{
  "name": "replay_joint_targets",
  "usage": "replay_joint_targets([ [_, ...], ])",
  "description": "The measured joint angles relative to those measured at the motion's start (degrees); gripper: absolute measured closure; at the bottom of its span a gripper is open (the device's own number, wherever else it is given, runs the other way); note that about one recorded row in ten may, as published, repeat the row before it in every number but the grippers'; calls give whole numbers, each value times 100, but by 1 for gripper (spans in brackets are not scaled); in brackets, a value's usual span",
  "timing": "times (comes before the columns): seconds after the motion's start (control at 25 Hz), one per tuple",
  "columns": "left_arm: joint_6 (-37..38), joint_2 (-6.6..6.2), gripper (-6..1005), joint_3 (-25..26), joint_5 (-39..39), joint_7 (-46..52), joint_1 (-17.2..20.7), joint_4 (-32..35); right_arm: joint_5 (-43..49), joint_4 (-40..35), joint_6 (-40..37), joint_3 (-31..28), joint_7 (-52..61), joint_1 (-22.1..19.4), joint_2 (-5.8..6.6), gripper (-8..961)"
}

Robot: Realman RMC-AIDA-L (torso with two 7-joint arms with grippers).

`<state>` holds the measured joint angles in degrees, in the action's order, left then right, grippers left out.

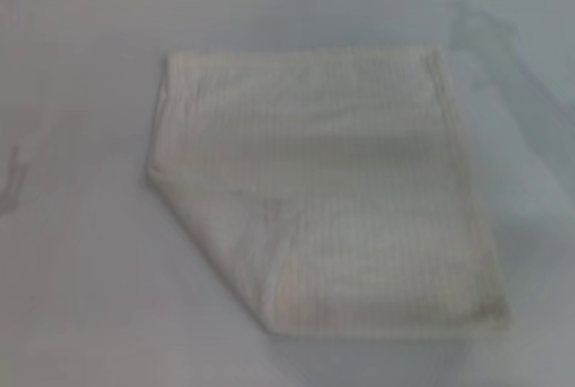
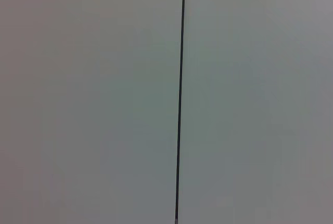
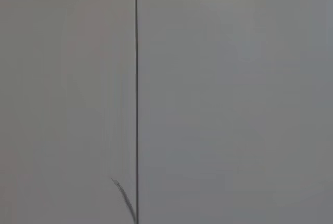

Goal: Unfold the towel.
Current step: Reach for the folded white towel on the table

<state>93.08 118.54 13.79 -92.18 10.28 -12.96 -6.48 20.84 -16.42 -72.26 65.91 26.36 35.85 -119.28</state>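
Neither gripper shows in any view I have, so I cannot tell how their fingers stand; both wrist cameras give me only pale panels split by a dark seam; out on the white table (image 1: pixel 81 315) the towel (image 1: pixel 323 198) lies folded, flat, mid-surface, its near-left corner turned in along a slanted fold; I judge it light, limp and easy to drag; I would pinch the top layer at the near right corner (image 1: pixel 490 315), lifting slowly.

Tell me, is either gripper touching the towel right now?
Apart. The head view shows the whole towel lying on the table with no gripper on or near it; neither gripper appears in any view.
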Motion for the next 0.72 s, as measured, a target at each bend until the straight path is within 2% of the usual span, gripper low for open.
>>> replay_joint_targets([
  [0.16,1,-1,210,-19,-38,-167,-28,41,18,45,5,12,2,41,0,955],
  [0.32,29,2,210,7,-47,-868,-23,-79,44,155,242,42,45,146,13,955],
  [0.56,26,8,209,51,-33,-1025,-76,-240,61,-133,1145,565,383,217,76,955],
  [0.64,22,10,209,42,-52,-1028,-147,-251,191,-419,1803,959,774,248,170,955],
  [0.72,22,10,209,39,-59,-1012,-163,-256,349,-513,1986,1058,944,262,202,956],
])
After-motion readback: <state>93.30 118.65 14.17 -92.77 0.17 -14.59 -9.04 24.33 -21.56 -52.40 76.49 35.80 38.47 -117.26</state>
